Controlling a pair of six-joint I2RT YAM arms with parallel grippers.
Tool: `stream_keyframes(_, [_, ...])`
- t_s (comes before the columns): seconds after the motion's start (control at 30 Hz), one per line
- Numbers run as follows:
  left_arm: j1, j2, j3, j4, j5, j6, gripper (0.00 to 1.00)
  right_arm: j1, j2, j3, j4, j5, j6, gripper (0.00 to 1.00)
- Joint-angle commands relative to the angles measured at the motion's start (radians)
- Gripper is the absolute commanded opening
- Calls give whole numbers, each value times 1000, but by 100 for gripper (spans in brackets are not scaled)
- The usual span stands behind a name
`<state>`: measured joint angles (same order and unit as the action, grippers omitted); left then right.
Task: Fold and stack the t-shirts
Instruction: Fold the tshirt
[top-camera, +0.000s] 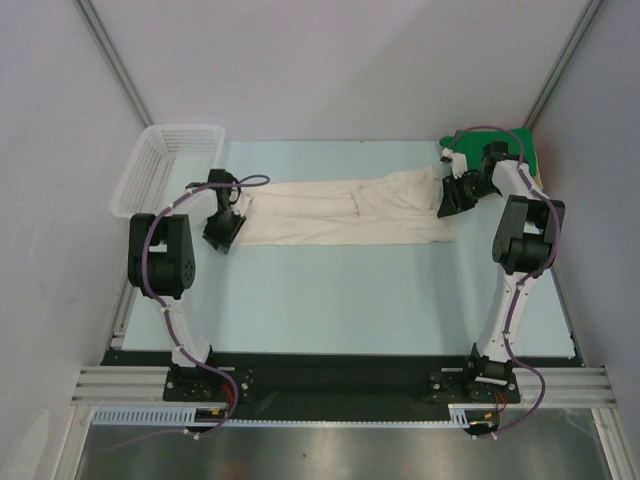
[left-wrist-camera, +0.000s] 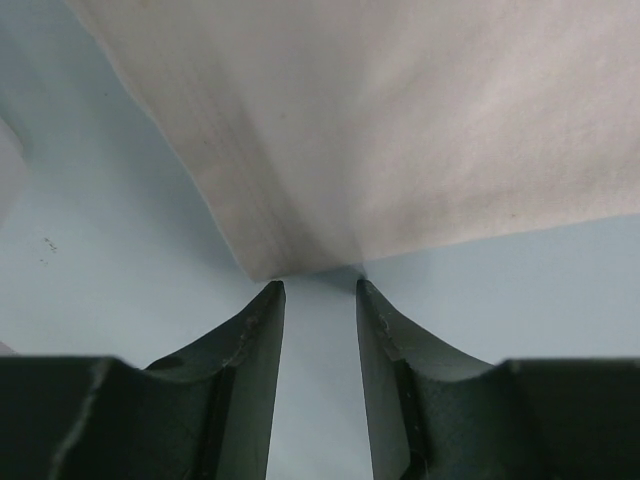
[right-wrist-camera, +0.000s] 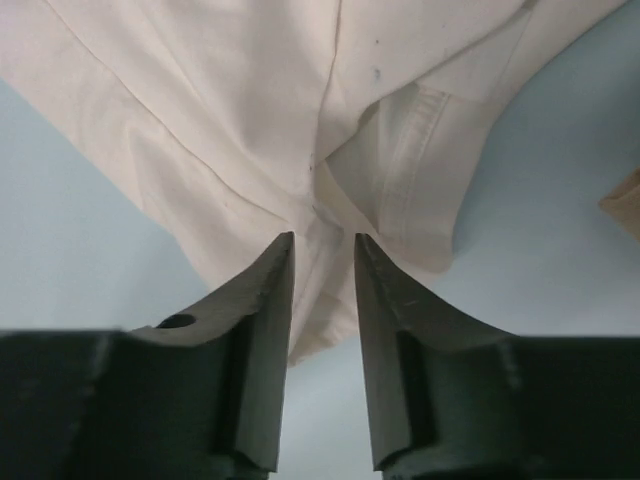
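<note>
The cream-white t-shirt (top-camera: 340, 210) lies stretched in a long band across the back of the table. My left gripper (top-camera: 222, 232) is at its left end. In the left wrist view the gripper (left-wrist-camera: 320, 285) stands open, with the shirt's corner (left-wrist-camera: 400, 120) just past the fingertips and only bare table in the gap. My right gripper (top-camera: 452, 198) is over the shirt's right end. In the right wrist view it (right-wrist-camera: 324, 238) is open, with the bunched cream cloth (right-wrist-camera: 230, 120) lying under and between the tips, not pinched. The green t-shirt (top-camera: 524, 148) lies at the back right, behind the right arm.
A white lattice basket (top-camera: 180, 130) stands at the back left corner, close behind the left arm. A tan cloth corner (right-wrist-camera: 625, 205) shows at the right edge of the right wrist view. Grey walls enclose the table on three sides.
</note>
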<state>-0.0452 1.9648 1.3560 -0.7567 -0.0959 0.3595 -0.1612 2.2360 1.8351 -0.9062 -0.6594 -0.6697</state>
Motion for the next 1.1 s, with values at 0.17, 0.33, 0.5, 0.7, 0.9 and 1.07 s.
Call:
stream_keyframes(0.17, [8, -136, -5, -64, 31, 39, 41, 0, -90, 29, 32, 6, 8, 49])
stream_keyframes(0.33, [-4, -187, 25, -81, 87, 122, 46, 12, -211, 9, 68, 20, 21, 51])
stream_keyframes(0.5, [-8, -163, 20, -79, 124, 252, 46, 68, -318, -60, 116, 66, 15, 52])
stream_keyframes(0.7, [-7, -87, 46, -110, 137, 394, 44, 121, -384, -77, 59, 78, 12, 52])
stream_keyframes(0.9, [-5, 0, 139, -142, 139, 421, 44, 146, -463, -151, 63, 99, 1, 52])
stream_keyframes(1.07, [-4, 71, 206, -173, 133, 435, 45, 153, -507, -200, 70, 107, 5, 52])
